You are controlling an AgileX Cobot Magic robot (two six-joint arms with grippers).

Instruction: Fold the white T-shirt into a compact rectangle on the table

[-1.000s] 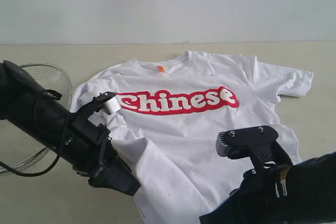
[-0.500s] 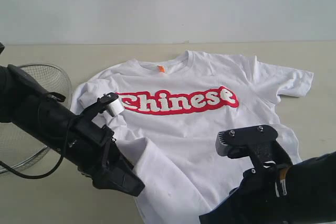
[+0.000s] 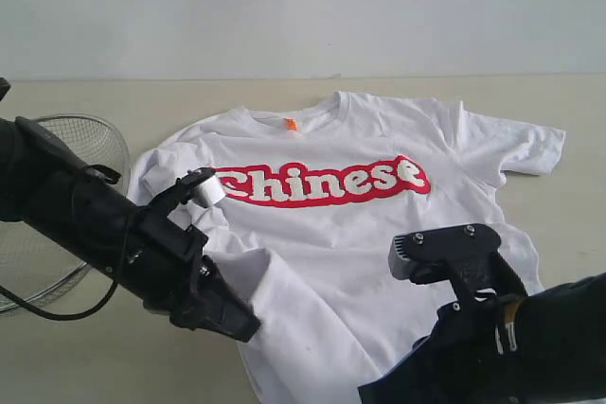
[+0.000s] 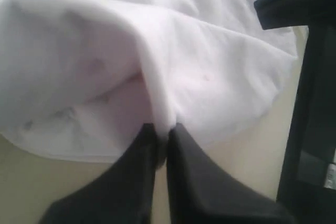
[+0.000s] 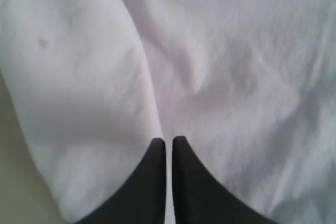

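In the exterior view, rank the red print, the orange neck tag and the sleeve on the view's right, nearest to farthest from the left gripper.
From the left gripper:
1. Red print, mid-chest.
2. Orange neck tag, at the collar.
3. Sleeve, far right of the view.

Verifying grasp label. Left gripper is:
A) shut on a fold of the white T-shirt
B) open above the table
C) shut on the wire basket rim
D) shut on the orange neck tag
A: the left wrist view shows the left gripper shut, with a ridge of the white T-shirt pinched at its tips.
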